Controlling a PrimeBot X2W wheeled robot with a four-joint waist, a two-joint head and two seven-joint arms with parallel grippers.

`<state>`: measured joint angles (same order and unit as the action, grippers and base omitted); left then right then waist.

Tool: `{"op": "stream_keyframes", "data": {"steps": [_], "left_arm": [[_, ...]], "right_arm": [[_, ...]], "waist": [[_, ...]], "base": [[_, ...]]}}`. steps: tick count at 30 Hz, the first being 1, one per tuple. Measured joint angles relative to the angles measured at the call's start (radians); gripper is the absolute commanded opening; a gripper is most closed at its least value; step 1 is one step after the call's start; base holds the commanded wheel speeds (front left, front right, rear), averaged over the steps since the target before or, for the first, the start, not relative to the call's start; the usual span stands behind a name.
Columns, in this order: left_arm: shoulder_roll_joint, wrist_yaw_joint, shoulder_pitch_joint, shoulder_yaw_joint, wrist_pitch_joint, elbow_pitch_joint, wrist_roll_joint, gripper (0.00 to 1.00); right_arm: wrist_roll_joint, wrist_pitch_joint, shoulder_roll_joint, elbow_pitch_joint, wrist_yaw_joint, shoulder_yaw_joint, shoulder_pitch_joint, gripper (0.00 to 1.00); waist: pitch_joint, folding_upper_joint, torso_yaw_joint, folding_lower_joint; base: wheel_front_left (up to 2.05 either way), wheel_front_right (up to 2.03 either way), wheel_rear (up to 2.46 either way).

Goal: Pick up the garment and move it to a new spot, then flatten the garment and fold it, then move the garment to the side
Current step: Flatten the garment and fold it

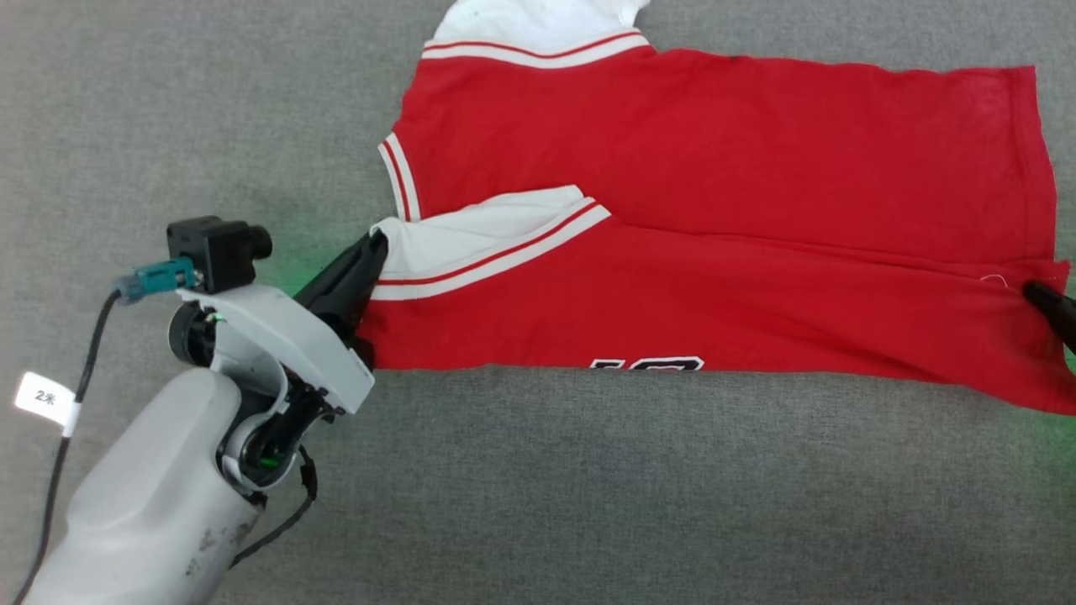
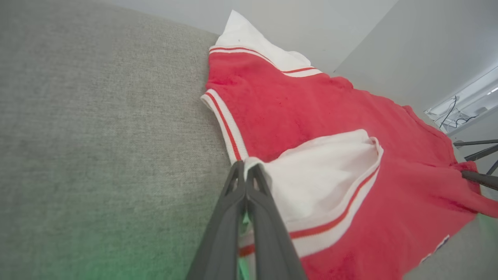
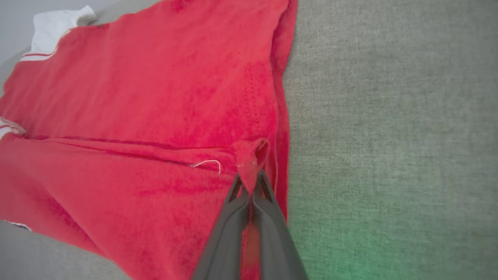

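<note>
Now, with left jaws clamped on the white sleeve (image 1: 471, 239) and right jaws on the hem corner (image 3: 249, 153), hold the garment (image 1: 714, 168) taut on the table (image 1: 588, 487), lowering both ends evenly.

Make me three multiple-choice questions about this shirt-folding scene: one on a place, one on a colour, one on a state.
1. Where does the left gripper hold the garment? A. white sleeve B. collar C. number print
2. What colour is the surface under it? A. blue B. grey C. brown
3. How do the jaws of the right gripper stand? A. wide open B. shut on the hem corner C. shut on nothing

1 A: its jaws close on the sleeve's edge.
2 B: grey cloth lies all around.
3 B: red fabric is pinched between them.
</note>
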<state>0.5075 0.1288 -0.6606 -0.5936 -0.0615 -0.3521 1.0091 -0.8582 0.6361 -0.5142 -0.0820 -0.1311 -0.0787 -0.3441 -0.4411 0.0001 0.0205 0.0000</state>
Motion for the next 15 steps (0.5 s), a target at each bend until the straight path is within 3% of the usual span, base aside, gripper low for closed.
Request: {"op": "stream_keyframes", "data": {"steps": [5,6,7,8,9,15], "left_arm": [[-0.011,0.0,-0.018,-0.04,-0.017,-0.053,0.014,0.0],[-0.011,0.0,-0.018,-0.052,-0.018,-0.058,0.016,0.09],[-0.008,0.0,-0.02,-0.065,-0.02,-0.062,0.016,0.36],[-0.003,0.0,-0.024,-0.076,-0.026,-0.066,0.016,0.82],[0.003,0.0,-0.031,-0.083,-0.03,-0.07,0.016,1.0],[0.069,0.0,-0.081,-0.143,0.004,-0.063,-0.009,1.0]], "right_arm": [[0.016,-0.035,-0.007,-0.039,0.0,0.036,-0.034,0.0],[0.017,-0.046,-0.009,-0.045,0.0,0.044,-0.039,0.04],[0.021,-0.057,-0.01,-0.051,0.0,0.05,-0.041,0.35],[0.024,-0.067,-0.01,-0.059,0.0,0.054,-0.041,0.62],[0.025,-0.081,-0.011,-0.065,0.0,0.057,-0.041,1.0],[0.052,-0.16,-0.017,-0.077,0.0,0.064,-0.039,1.0]], "waist": [[-0.002,0.0,-0.004,0.0],[0.003,0.0,-0.003,0.0],[0.008,0.0,-0.002,0.0],[0.015,0.0,0.0,0.0],[0.022,0.0,0.001,0.0],[0.082,0.0,0.012,0.0]], "base": [[0.0,0.0,0.0],[0.0,0.0,0.0],[0.0,0.0,0.0],[0.0,0.0,0.0],[0.0,0.0,0.0],[0.0,0.0,0.0]]}}
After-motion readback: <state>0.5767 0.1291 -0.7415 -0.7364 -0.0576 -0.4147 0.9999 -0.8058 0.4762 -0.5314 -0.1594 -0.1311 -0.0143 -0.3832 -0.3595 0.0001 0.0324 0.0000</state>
